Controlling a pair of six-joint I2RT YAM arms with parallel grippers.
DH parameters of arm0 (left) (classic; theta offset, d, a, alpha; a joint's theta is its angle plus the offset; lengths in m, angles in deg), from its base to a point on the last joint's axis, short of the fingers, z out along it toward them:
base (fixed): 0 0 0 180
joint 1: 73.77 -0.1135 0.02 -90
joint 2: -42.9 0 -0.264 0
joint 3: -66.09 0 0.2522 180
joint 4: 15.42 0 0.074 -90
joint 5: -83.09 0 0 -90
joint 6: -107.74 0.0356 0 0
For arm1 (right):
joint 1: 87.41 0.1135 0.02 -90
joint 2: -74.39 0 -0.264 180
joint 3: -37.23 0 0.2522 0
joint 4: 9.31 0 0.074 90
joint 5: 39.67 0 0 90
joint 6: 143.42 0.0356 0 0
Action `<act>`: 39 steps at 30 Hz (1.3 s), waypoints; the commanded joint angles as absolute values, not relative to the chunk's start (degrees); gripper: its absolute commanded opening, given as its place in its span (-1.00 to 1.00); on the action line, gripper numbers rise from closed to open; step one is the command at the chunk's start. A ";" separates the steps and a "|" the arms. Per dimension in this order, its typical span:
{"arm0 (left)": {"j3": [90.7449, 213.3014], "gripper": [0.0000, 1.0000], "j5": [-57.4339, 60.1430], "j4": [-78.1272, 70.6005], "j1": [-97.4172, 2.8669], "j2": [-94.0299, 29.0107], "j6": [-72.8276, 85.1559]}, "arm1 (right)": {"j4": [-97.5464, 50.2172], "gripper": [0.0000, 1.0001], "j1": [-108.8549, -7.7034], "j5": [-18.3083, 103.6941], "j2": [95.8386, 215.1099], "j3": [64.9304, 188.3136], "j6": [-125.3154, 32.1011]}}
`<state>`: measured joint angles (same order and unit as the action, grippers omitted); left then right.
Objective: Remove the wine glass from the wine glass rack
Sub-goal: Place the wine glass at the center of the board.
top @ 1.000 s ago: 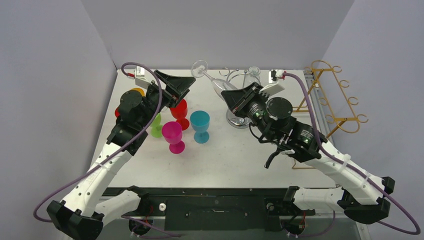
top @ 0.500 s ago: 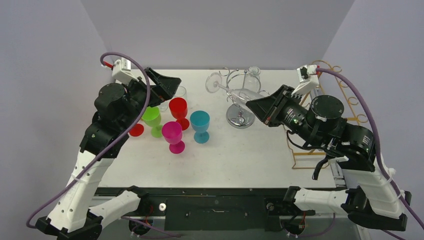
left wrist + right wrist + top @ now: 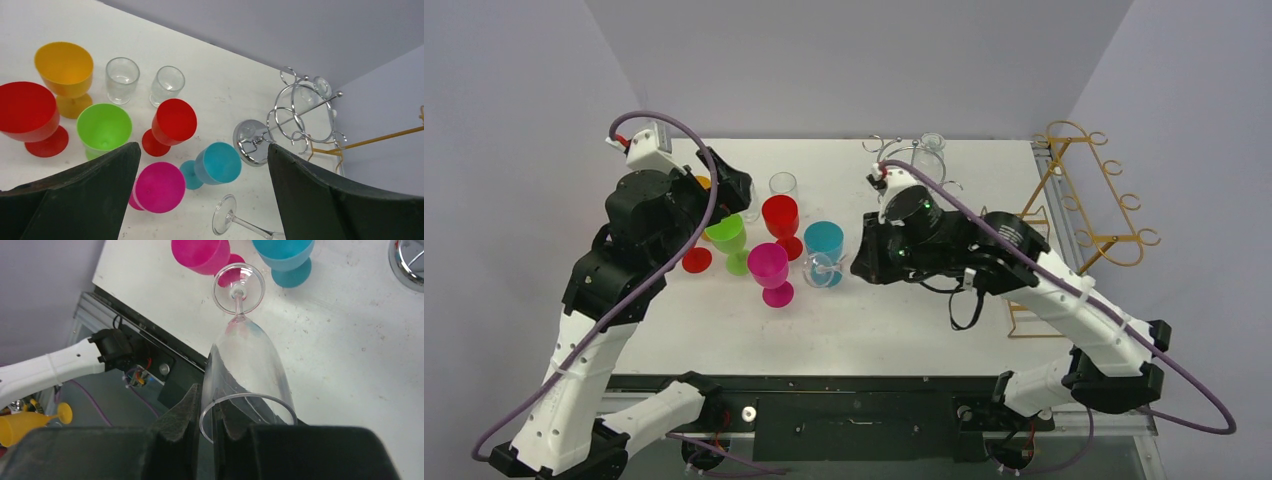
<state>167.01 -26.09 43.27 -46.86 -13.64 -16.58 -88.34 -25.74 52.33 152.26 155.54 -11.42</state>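
Pinching the rim of the clear stemmed wine glass (image 3: 247, 365), the right claw (image 3: 207, 405) has swung it off the chrome wire rack (image 3: 248, 141) and down beside the teal plastic goblet (image 3: 282, 255), so only setting it down remains; the left claw (image 3: 202, 146) hangs wide, empty.

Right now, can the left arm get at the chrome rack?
Probably not cleanly. The left end effector hangs open over the coloured cups, and the right arm lies across the near side of the rack, its end effector shut on the wine glass. Only a high path over both looks free.
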 commanded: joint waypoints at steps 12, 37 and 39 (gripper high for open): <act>168.40 0.93 -32.08 47.98 -49.84 -14.58 -14.40 | -93.96 -1.00 -21.44 52.85 169.19 162.53 -16.65; 162.57 0.93 -12.24 42.72 -65.60 -14.28 -13.55 | -99.08 -1.00 -20.44 51.22 181.80 168.12 -19.50; 162.42 0.93 -11.74 42.65 -65.77 -14.36 -13.52 | -99.06 -1.00 -20.44 51.15 182.21 168.35 -19.51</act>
<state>162.70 -14.46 46.39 -65.06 -14.38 -14.53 -98.81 -20.93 51.11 181.77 165.33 -18.59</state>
